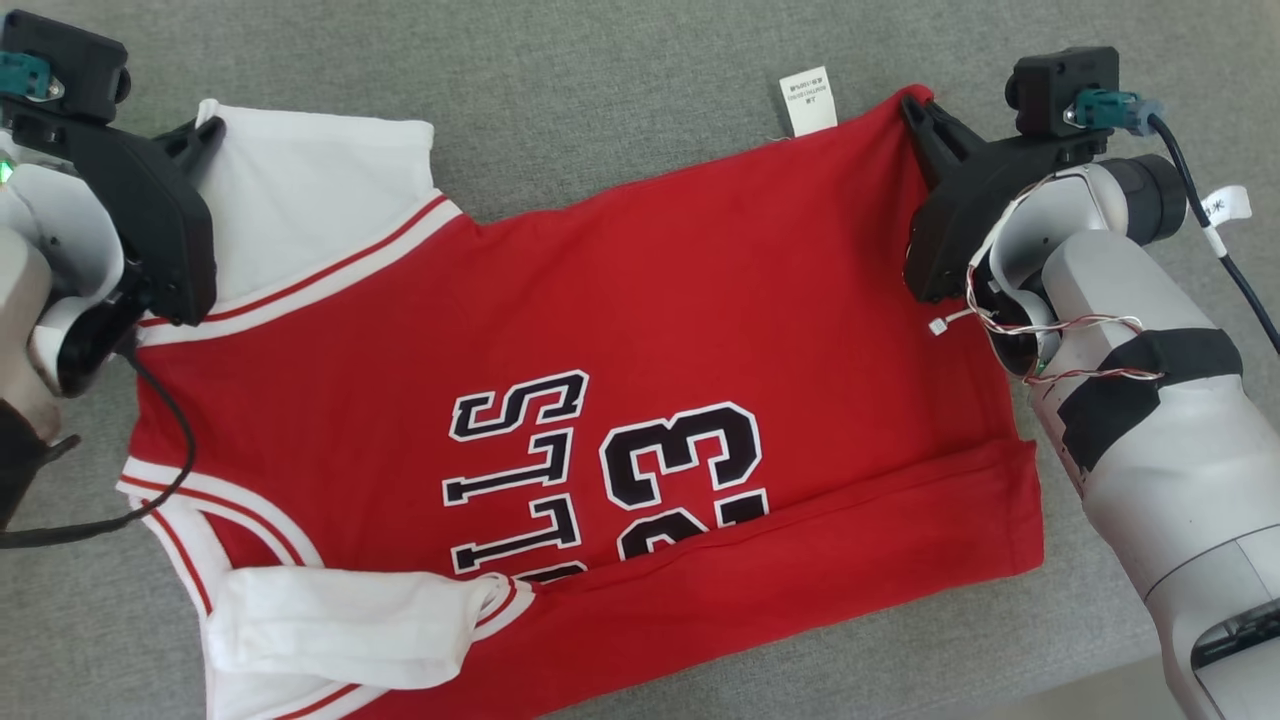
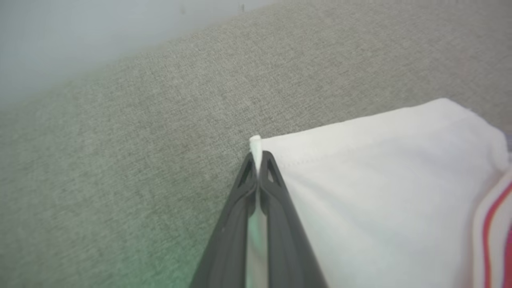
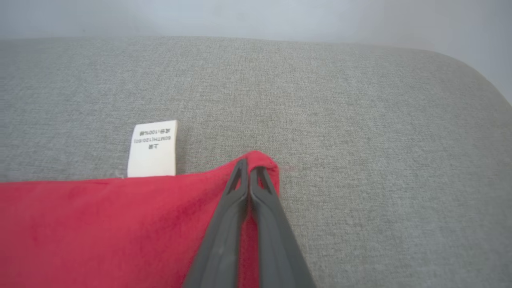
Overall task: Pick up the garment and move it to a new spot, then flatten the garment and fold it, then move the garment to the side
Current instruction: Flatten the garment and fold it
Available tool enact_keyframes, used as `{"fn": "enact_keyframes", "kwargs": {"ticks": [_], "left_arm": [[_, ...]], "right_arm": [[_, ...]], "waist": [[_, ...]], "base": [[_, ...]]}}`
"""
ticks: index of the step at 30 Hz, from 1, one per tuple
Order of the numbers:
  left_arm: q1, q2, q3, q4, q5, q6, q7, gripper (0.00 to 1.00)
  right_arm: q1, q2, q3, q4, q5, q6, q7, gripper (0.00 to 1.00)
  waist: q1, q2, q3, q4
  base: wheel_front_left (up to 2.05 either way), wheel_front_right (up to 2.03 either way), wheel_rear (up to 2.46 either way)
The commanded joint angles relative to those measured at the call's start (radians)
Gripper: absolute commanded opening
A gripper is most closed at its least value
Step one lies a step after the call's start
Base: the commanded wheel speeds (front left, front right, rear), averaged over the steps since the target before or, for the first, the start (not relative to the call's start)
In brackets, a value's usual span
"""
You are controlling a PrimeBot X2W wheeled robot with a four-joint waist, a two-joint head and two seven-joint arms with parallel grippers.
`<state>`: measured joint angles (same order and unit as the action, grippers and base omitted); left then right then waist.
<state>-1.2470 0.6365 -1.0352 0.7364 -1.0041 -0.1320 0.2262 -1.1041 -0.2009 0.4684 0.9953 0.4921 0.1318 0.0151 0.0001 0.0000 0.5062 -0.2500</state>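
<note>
The garment (image 1: pixel 620 330) is a red jersey with white sleeves and black-and-white lettering, spread flat on the grey fabric surface, its near edge folded over. My left gripper (image 1: pixel 208 128) is shut on the far corner of the white sleeve (image 2: pixel 380 192); in the left wrist view white cloth pokes out between the closed tips of that gripper (image 2: pixel 258 158). At the jersey's far right, my right gripper (image 1: pixel 915 108) is shut on the red hem corner (image 3: pixel 262 160), and the right wrist view shows the tips of this gripper (image 3: pixel 249 167) pinched on red cloth.
A white care label (image 1: pixel 808 100) sticks out from the jersey's far edge onto the grey surface (image 1: pixel 600 100). The surface's near edge runs at the lower right (image 1: pixel 1090 670). Bare grey fabric lies beyond the jersey, and a pale wall rises behind it (image 3: pixel 240 16).
</note>
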Motion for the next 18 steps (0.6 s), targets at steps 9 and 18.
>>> {"fn": "enact_keyframes", "kwargs": {"ticks": [9, 18], "left_arm": [[0.085, -0.001, 0.009, -0.061, -0.047, 0.003, -0.231, 0.0], [0.269, 0.019, 0.045, -0.209, -0.055, 0.059, -0.452, 0.0]], "right_arm": [[0.075, -0.029, 0.039, -0.005, 0.021, -0.002, -0.129, 0.0], [0.234, -0.099, 0.054, -0.074, 0.081, -0.002, -0.225, 0.0]], "waist": [[-0.0001, 0.0, -0.097, 0.049], [-0.0001, 0.0, -0.195, 0.111]], "base": [[0.0, 0.0, 0.0], [0.0, 0.0, 0.0]]}}
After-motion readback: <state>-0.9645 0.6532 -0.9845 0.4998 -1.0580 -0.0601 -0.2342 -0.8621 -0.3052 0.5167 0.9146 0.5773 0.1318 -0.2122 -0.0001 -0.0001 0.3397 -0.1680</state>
